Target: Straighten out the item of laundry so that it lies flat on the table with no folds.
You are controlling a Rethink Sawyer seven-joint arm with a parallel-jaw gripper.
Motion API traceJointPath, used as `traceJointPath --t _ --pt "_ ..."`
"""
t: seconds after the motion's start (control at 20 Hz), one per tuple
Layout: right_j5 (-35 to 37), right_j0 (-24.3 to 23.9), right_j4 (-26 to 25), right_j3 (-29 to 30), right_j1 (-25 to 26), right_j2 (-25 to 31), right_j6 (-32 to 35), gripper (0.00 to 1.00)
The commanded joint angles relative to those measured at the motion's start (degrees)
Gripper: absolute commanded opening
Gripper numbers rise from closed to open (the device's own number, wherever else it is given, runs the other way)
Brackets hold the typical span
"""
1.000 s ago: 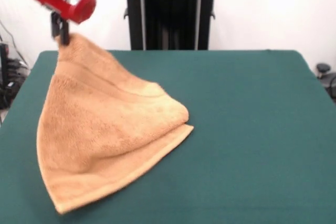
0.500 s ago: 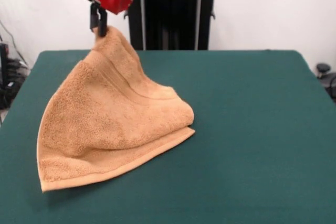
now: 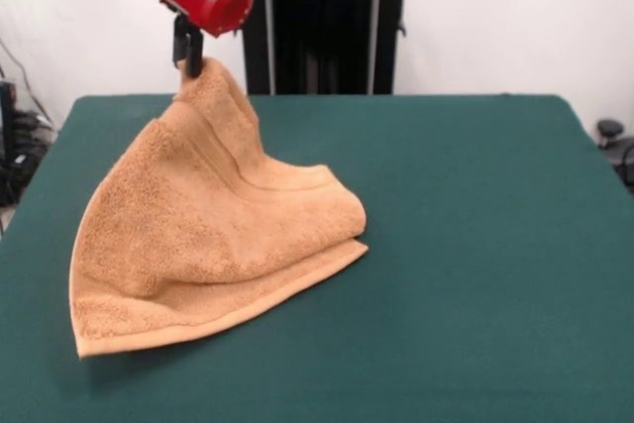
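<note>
The pincer (image 3: 188, 58) is clamped narrow on one corner of the orange-tan terry towel (image 3: 208, 235), holding it raised above the green desk (image 3: 475, 245) near the far left corner. The rest drapes down in folds onto the desk's left half.

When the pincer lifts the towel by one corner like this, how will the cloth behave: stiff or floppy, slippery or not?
Probably floppy: the towel sags from the pincer in a soft tent, its lower part doubled on the table. The fluffy pile likely grips rather than slips. It seems light, hanging from one pinched corner.
</note>
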Motion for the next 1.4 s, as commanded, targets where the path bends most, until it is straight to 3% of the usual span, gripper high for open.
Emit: traceJointPath --t 0.05,0.3,0.6,0.75,0.95,1.4 --pt "-4.7 -3.6 -1.4 10.1 2.5 4.5 5.1 0.0" --pt "-2.4 -9.7 -5.5 11.1 -1.1 4.3 -3.0 0.0" --pt "-2.9 -15.5 -10.3 13.3 -5.4 5.1 -6.8 0.0" --pt "-3.6 -17.2 -11.6 14.8 -6.9 5.7 -5.5 0.0" --pt "-10.4 -18.3 -13.1 17.1 -7.3 7.6 -1.8 0.0" --pt "-14.2 -18.9 -15.7 17.8 -6.3 10.8 -1.0 0.0"
